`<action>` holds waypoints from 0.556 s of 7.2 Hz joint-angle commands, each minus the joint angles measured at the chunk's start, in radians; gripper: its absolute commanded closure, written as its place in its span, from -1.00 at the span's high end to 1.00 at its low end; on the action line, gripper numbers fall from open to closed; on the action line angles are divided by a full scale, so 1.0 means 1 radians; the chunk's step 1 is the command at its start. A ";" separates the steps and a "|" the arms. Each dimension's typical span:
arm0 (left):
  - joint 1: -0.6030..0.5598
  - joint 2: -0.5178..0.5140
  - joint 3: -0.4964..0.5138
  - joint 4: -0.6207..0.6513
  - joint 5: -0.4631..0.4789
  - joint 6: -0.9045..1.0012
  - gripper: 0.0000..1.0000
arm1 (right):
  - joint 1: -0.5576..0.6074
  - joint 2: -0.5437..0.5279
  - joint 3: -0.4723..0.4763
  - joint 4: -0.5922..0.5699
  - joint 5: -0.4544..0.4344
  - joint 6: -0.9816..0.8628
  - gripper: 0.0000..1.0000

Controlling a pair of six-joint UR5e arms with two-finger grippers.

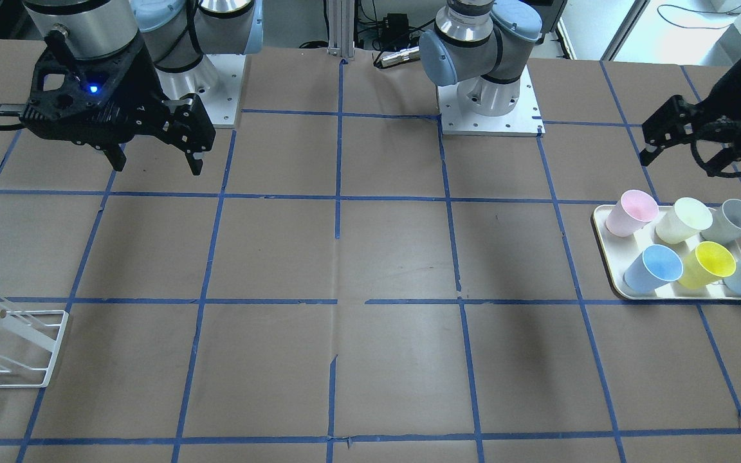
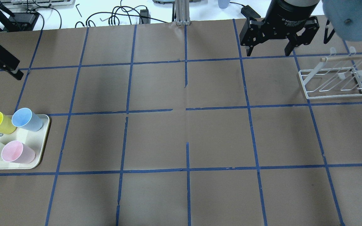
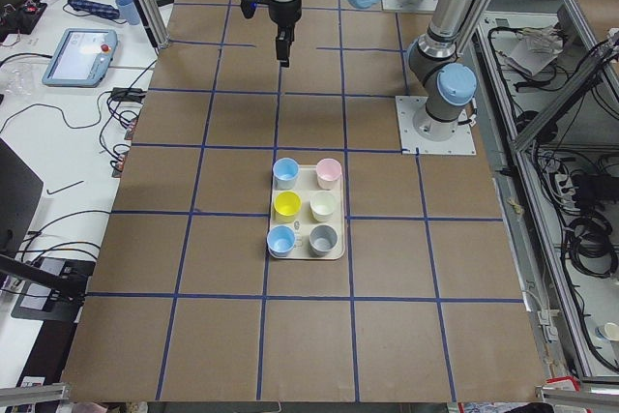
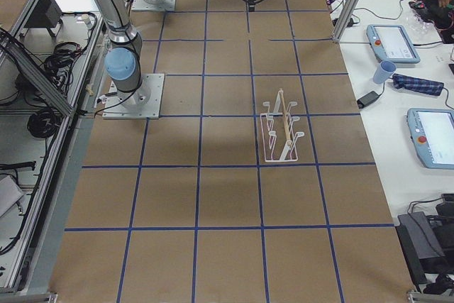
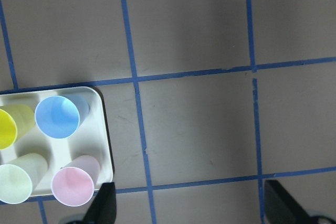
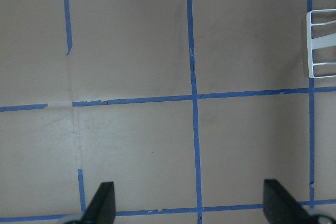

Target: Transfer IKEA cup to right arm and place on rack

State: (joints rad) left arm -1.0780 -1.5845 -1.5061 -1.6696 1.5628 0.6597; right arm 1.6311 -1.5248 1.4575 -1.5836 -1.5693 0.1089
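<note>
The grey IKEA cup [image 1: 734, 222] stands upright in the back corner of a cream tray [image 1: 608, 257], among pink, pale yellow-green, yellow and two light-blue cups. It also shows in the exterior left view [image 3: 323, 238]. It is outside the overhead and left wrist views. My left gripper [image 1: 679, 161] is open and empty, and hovers above the table beside the tray, toward the middle, as the left wrist view [image 5: 191, 208] confirms. My right gripper [image 1: 156, 164] is open and empty, high over the table's other half. The white wire rack [image 2: 331, 81] stands near it, a corner showing in the right wrist view [image 6: 321, 45].
The table is brown paper with a blue tape grid. Both arm bases [image 1: 489, 109] stand at the robot's edge. Cables and tablets lie on side benches beyond the table [image 3: 82, 50].
</note>
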 commanded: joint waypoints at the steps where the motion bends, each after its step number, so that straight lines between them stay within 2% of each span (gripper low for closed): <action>1: 0.214 -0.035 -0.029 0.023 -0.004 0.282 1.00 | 0.001 0.000 0.000 0.001 0.000 0.002 1.00; 4: 0.399 -0.139 -0.094 0.206 -0.009 0.547 1.00 | 0.001 0.000 0.000 0.000 0.000 0.002 1.00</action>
State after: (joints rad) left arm -0.7556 -1.6784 -1.5694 -1.5282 1.5585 1.1119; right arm 1.6321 -1.5247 1.4573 -1.5837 -1.5693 0.1104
